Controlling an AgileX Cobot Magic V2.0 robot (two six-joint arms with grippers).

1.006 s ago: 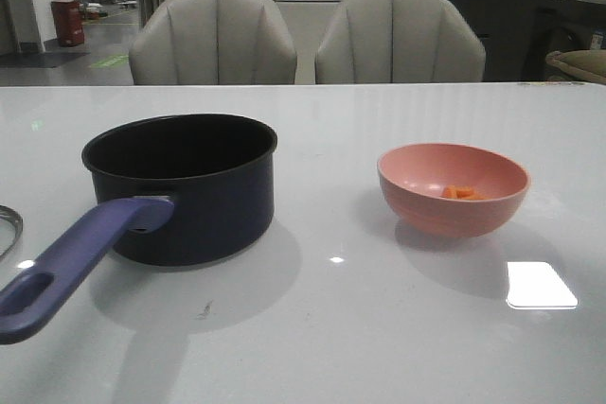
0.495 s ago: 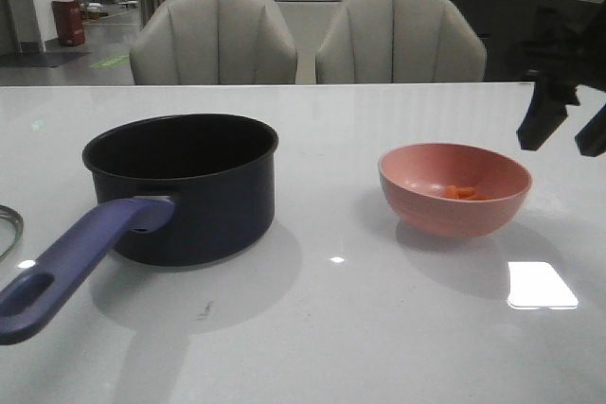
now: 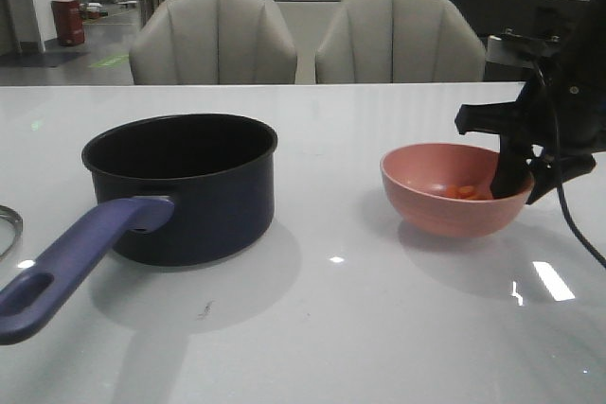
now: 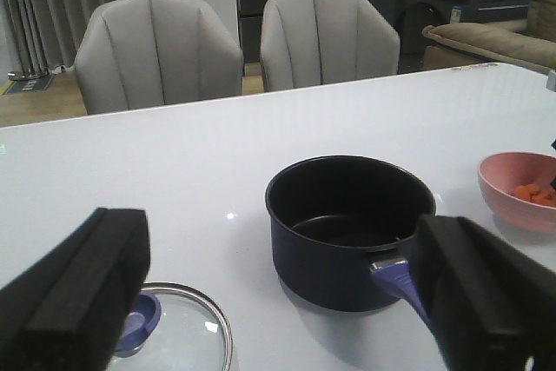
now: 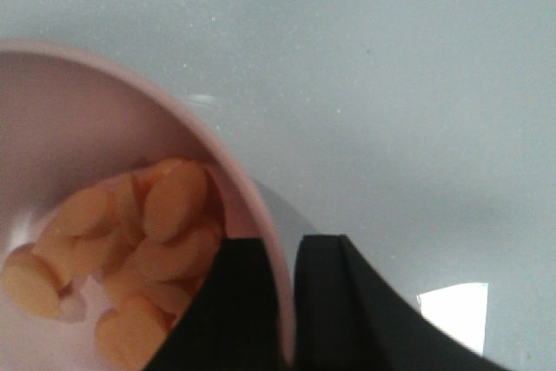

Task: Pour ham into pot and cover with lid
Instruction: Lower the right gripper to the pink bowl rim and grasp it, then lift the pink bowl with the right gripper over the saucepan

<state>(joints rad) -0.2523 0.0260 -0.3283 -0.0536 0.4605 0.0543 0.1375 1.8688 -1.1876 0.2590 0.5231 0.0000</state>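
Right gripper (image 5: 287,301) jaws straddle the rim of the pink round plastic-looking bowl (image 3: 445,210), nearly closed on it. Orange-pink diced ham (image 5: 130,267) sits loose inside; likely light, thin wall suits pinching. Left gripper (image 4: 287,301) gapes wide.

A dark navy pot (image 3: 180,186) with purple-blue handle, orange-pink ham (image 5: 130,258) in a pink bowl (image 3: 454,191), and a glossy white counter (image 3: 360,328) are seen.
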